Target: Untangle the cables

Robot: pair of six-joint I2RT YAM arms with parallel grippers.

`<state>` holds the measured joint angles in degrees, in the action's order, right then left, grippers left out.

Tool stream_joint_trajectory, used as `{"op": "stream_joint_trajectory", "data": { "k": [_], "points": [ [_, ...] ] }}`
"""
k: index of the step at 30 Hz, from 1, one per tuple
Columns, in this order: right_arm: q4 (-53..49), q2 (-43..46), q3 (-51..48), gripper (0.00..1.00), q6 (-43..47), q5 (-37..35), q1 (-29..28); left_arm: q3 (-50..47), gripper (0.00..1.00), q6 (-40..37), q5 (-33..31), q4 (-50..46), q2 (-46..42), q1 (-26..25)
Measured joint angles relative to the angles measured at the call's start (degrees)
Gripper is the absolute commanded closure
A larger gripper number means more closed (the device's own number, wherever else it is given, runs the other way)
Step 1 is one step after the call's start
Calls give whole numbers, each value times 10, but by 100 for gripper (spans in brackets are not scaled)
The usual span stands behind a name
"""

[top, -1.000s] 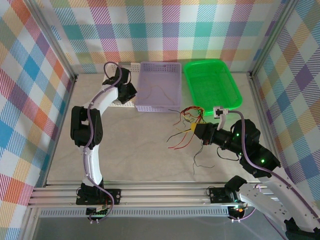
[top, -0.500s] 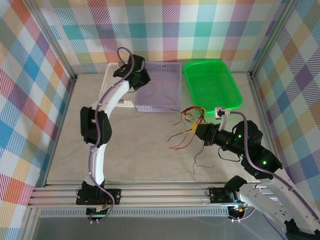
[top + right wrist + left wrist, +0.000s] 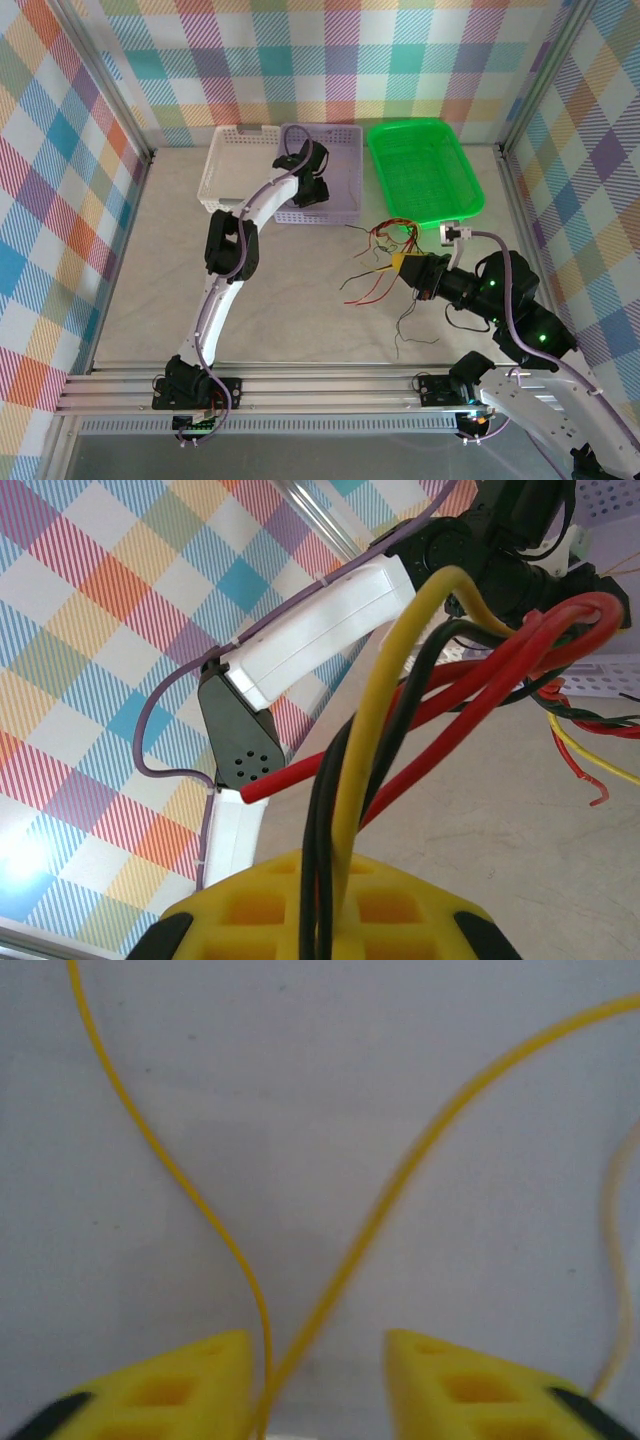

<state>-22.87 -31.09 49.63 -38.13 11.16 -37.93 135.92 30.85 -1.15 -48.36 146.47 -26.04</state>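
Left end effector (image 3: 318,1360) stands over the purple basket (image 3: 345,140) at 12 o'clock, fingers parted, with a yellow cable (image 3: 200,1210) lying loose between them. Right end effector (image 3: 403,265), toward 3 o'clock on the table (image 3: 280,300), is clamped on the red, yellow and black cables (image 3: 555,620).

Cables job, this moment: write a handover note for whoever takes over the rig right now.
Left claw: open, low over the floor of the purple basket, with a yellow cable lying loose between its fingers.
Right claw: shut on the bundle of cables, red, yellow and black strands, over the table in front of the green basket.
Done: a yellow cable lies in the purple basket.
Left: the bundle looks tangled; its strands need pulling out one by one.
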Motion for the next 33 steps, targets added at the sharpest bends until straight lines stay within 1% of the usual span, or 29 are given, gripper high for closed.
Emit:
{"op": "stream_joint_trajectory", "data": {
  "k": [2,5,6,7,10,15,18,20,25,28,30,33],
  "points": [
    [0,1,0,100,0,-2,0,2,30,-5,0,-7,-1,1],
    [-2,0,0,100,1,-2,0,3,16,-10,1,-11,-11,1],
    [-2,0,0,100,2,-2,0,3,10,-11,2,-11,-18,1],
    [-2,0,0,100,2,-2,0,0,0,-15,3,-10,-28,1],
    [-1,-5,0,100,4,-2,0,-24,0,-17,12,-8,-85,1],
    [1,-16,0,100,4,-2,0,-120,0,-13,39,38,-239,1],
    [2,-20,0,100,4,-1,0,-208,0,2,61,86,-345,1],
    [6,-23,0,100,4,-1,0,-263,0,14,77,113,-398,1],
    [14,-30,-2,100,4,0,0,-411,0,44,121,185,-484,-8],
    [23,-33,-10,100,3,1,0,-537,0,72,155,247,-541,-26],
    [28,-35,-17,100,3,1,0,-620,3,96,179,292,-584,-49],
    [37,-42,-26,100,0,3,0,-711,11,137,206,369,-641,-86]
  ]
}}
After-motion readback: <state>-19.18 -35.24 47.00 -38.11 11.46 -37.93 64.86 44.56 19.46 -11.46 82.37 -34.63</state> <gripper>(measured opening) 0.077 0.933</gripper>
